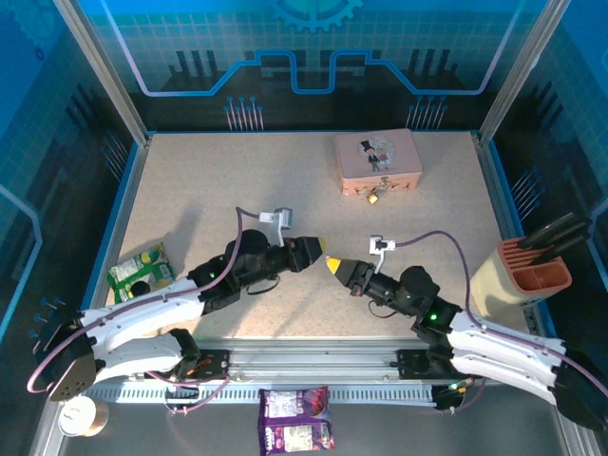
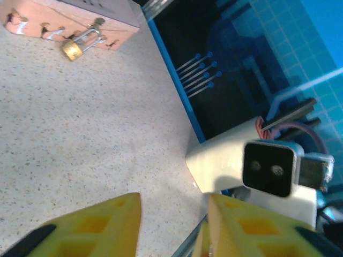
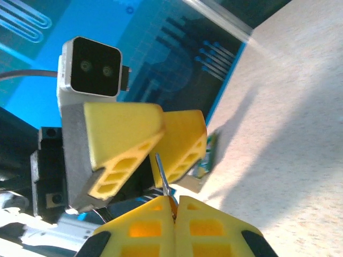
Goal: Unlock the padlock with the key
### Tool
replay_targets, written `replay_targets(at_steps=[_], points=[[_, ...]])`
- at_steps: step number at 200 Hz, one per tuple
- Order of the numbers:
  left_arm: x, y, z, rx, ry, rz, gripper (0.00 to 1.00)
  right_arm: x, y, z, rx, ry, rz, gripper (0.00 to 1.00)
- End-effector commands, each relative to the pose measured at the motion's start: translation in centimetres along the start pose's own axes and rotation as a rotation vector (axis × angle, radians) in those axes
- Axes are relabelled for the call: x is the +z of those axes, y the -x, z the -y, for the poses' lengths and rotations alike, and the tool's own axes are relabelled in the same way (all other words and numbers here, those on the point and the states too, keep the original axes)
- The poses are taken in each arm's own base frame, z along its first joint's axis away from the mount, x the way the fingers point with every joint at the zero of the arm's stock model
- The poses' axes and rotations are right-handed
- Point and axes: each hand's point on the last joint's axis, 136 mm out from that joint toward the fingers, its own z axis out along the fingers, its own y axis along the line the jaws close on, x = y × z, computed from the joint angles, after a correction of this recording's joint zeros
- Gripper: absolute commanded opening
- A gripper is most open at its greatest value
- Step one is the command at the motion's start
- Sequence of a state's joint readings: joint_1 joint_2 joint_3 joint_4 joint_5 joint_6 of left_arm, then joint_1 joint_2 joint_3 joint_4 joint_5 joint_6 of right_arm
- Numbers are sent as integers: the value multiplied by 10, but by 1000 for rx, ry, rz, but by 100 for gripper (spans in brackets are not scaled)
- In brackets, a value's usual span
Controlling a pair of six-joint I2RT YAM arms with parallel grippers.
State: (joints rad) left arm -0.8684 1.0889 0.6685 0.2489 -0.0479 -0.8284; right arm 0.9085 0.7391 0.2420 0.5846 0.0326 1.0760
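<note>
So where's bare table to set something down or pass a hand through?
Free: far-left table, between the snack packet and the pink tin; also the patch between tin and knife block. Crowded: mid-table where left gripper and right gripper converge, and the tin's front at the padlock.

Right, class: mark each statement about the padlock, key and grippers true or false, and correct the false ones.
1. The padlock hangs at the front of the tin. True.
2. The key is in the padlock. False: the right gripper is shut on it, well away from the padlock.
3. The left gripper grips the padlock. False: it is open, beside the right gripper.
4. The two grippers point tip to tip, close together. True.
</note>
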Motion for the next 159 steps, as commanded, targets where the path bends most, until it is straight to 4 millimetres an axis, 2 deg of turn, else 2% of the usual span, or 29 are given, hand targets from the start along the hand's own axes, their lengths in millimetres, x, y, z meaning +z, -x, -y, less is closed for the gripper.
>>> replay_targets(at_steps=[1,14,40,65,95,130,159], points=[[4,22,-17,28,96,44,45,-16,10,29,-99,-249,-3,0],[10,32,-29,12,125,45,46,-31,15,42,-137,-373,-22,0],[34,46,-44,15,178,16,49,-61,23,50,-197,-537,-65,0],[62,59,-47,38,236,-9,57,-90,32,46,-239,-637,-90,0],[99,70,-62,59,338,-36,62,-121,44,39,-268,-725,-93,0],[145,64,-80,50,410,-119,68,-156,58,33,-290,-823,-88,0],[181,53,-88,79,465,-191,72,-174,57,41,-292,-892,-97,0]])
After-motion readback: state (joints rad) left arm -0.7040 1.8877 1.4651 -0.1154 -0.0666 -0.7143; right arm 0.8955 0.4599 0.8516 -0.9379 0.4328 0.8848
